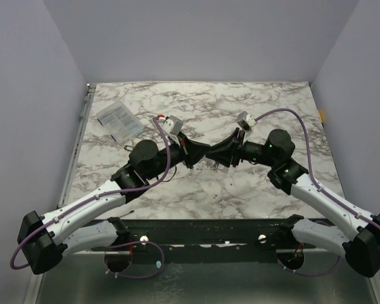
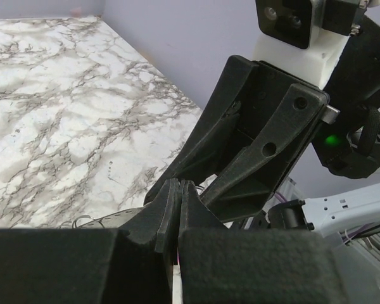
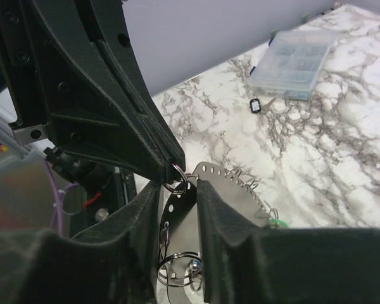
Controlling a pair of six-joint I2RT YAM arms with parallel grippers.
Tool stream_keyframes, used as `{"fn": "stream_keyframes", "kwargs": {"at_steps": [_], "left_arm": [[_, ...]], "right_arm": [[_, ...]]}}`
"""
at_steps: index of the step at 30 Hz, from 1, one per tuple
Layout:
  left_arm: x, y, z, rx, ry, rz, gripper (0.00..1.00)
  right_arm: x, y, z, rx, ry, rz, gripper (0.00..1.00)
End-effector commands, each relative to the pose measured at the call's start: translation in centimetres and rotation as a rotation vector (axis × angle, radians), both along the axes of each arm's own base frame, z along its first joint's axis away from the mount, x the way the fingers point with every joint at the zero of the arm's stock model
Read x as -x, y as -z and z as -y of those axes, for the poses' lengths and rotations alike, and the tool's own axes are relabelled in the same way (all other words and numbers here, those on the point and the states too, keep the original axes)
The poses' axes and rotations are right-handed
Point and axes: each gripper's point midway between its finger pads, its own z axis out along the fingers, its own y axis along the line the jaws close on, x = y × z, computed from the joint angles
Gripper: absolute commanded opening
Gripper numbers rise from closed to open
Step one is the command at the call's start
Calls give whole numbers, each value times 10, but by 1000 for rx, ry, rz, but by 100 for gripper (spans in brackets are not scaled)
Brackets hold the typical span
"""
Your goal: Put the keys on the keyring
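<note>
**A:** Start at the left. What's out there?

**B:** A clear box point(image 1: 119, 120) sits near the far-left corner of the worktop point(image 1: 272, 196). Just beside it, on the side toward the arms, a dark-headed key point(image 3: 254, 104) lies flat with its blade pointing at the box.

**A:** And the left gripper point(image 1: 200, 152)?

**B:** It's at mid-worktop with its fingers pressed together. The keyring point(image 3: 177, 178) looks pinched at their very tip, hanging down.

**A:** So the key is well apart from the ring?

**B:** Yes, off toward the far left of both grippers. The left arm is nearer, but it has the ring, so I'd judge the fetching falls to the right.

**A:** What about the right gripper point(image 3: 179, 190)?

**B:** It's nose to nose with the left, fingers apart on either side of the ring. Through the gap I can see a perforated metal plate point(image 3: 234, 183) with small rings along its rim. I can't tell whether the fingers touch it. A speck of green point(image 3: 277, 221) at the plate's edge may be another key head.

**A:** Is there room to move?

**B:** There's bare marble toward the right and near edges. It's tight only where the grippers meet, so the right would need to back off before crossing.
</note>
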Motion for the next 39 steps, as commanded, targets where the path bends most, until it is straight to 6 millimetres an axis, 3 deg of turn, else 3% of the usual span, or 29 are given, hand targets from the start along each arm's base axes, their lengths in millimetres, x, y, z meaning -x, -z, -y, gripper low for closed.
{"fn": "stream_keyframes", "kwargs": {"at_steps": [1,4,8,19,26,33,39], "left_arm": [[14,-25,2,81,62,50,0],[15,-25,2,82,67,50,0],[17,-25,2,87,75,49,0],[25,-27,1,107,105,52,0],[30,-26,4,121,137,44,0],[31,-25,5,124,146,41,0],[32,-20,8,117,161,32,0]], "right_arm": [[-12,-11,0,-21,48,29,25],[-15,-6,0,-5,56,18,9],[-16,-2,1,8,64,17,1],[-18,0,7,58,88,73,1],[-22,-4,5,70,87,66,25],[-21,-4,2,67,65,58,26],[-11,-7,-1,61,6,70,39]]}}
